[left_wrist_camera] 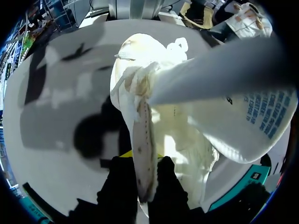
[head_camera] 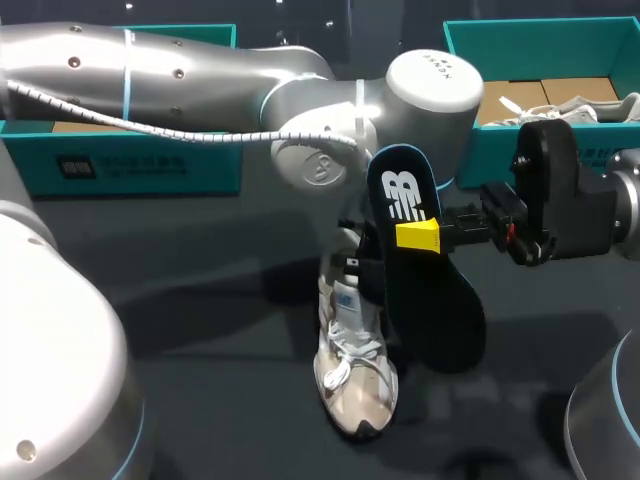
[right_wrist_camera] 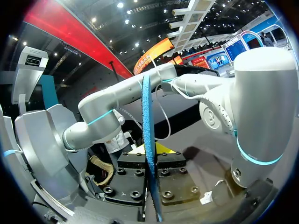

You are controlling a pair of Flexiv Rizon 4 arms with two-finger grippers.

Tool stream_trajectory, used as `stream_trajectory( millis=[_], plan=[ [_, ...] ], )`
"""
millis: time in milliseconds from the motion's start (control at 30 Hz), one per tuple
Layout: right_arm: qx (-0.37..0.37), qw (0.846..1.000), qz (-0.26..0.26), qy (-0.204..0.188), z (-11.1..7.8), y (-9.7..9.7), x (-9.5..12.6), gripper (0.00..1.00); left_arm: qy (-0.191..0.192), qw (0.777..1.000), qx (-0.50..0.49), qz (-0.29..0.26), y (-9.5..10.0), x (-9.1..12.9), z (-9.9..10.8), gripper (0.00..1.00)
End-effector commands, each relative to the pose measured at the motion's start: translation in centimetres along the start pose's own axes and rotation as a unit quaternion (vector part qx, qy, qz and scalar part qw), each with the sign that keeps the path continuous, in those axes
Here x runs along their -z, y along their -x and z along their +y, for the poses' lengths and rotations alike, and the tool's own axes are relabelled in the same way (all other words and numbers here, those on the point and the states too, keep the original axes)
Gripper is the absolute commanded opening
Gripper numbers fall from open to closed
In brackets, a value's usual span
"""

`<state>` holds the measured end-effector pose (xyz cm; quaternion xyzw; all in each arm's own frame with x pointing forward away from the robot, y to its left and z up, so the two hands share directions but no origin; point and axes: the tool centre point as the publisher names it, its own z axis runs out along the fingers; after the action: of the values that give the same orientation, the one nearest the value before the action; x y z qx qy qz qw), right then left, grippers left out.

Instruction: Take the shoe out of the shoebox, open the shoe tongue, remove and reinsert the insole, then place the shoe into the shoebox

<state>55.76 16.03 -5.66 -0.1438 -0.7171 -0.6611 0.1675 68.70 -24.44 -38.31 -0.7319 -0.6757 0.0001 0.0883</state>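
Observation:
A white and beige shoe [head_camera: 355, 375] lies sole-down on the dark table. My left gripper [head_camera: 352, 262] is shut on its upper edge. In the left wrist view its black fingers [left_wrist_camera: 117, 186] pinch a perforated strip of the shoe [left_wrist_camera: 142, 140]. The dark insole [head_camera: 425, 290], marked with a white logo, hangs outside the shoe, just to its right. My right gripper [head_camera: 420, 237] is shut on the insole's side. The right wrist view has the insole [right_wrist_camera: 147, 112] edge-on between that gripper's [right_wrist_camera: 149, 150] fingers. Its pale printed underside [left_wrist_camera: 247, 116] lies beside the shoe.
A teal shoebox [head_camera: 470, 40] stands at the back right with another pale shoe [head_camera: 560, 108] inside. A second teal box [head_camera: 120, 165] sits at the back left, partly behind my left arm [head_camera: 180, 70].

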Motion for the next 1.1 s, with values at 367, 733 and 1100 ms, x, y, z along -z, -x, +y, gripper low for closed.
stream_trajectory(
  millis=[367,733,1100],
  plan=[
    [0.0,1.0,0.0,0.0,-0.1,0.1,-0.2,0.0,-0.003,1.0,-0.002,-0.024,0.2,0.9,0.3,0.98],
    [0.0,1.0,0.0,0.0,-0.1,0.1,-0.2,0.0,0.0,0.978,0.01,-0.207,-1.3,9.2,1.5,1.0],
    [0.0,1.0,0.0,0.0,-0.1,0.1,-0.2,0.0,-0.012,0.972,-0.007,-0.234,-1.5,10.3,1.5,1.0]
  ],
)
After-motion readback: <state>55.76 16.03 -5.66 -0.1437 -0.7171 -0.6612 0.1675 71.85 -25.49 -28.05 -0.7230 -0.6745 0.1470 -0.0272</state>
